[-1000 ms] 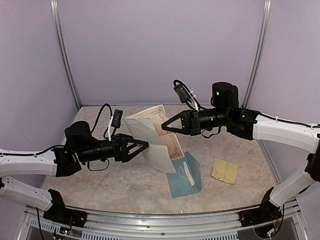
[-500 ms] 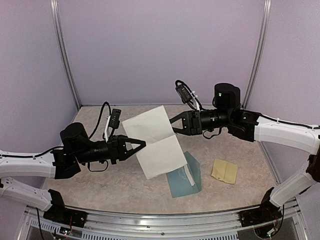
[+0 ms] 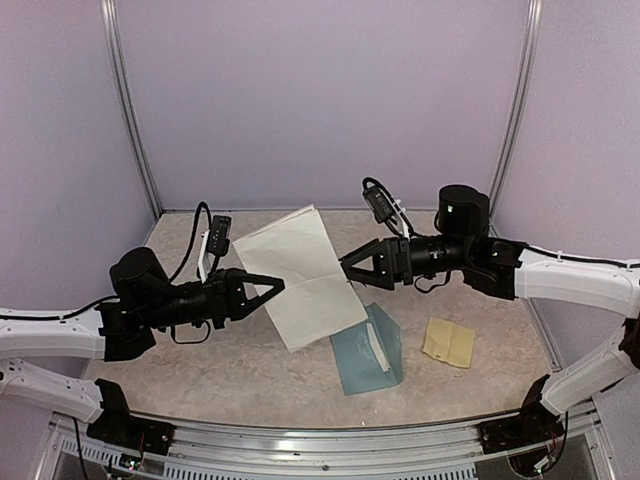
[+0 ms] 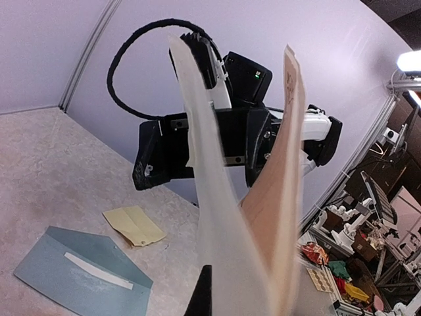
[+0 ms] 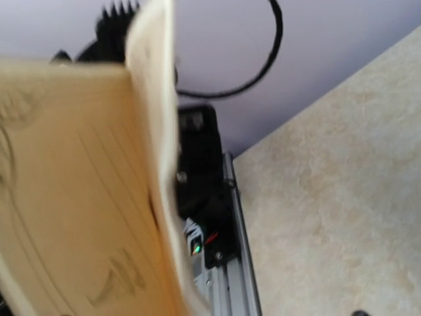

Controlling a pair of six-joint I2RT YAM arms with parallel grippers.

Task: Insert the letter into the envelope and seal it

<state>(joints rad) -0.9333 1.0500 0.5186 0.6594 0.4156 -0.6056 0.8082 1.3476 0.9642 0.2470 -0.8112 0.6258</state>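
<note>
So the left gripper [image 3: 277,287] is pinched tight on the left edge of the folded cream paper letter [image 3: 300,275], holding it up in the air over the middle of the beige marbled tabletop [image 3: 200,370]. The sheet stands tilted, top corner leaning toward the back wall. The right gripper [image 3: 348,272] sits at the opposite edge of the letter with its fingers spread in a wide V. The tips are right at the paper's edge, but I honestly can't tell if they touch it. From the left wrist camera you see the letter edge-on, curving upward, with the black body of the right arm just behind it. The right wrist view is mostly a blurry close-up of the tan printed face of the letter, with some brown ornament on it. The teal-blue rectangular paper envelope [image 3: 366,352] is lying flat on the table, right of centre, below the right gripper and just under the letter's lower corner. Its flap is open and a white strip [image 3: 378,346] shows along the inside. A small yellow-tan sheet [image 3: 449,342] lies flat near the envelope, on its right, not touching it.
</note>
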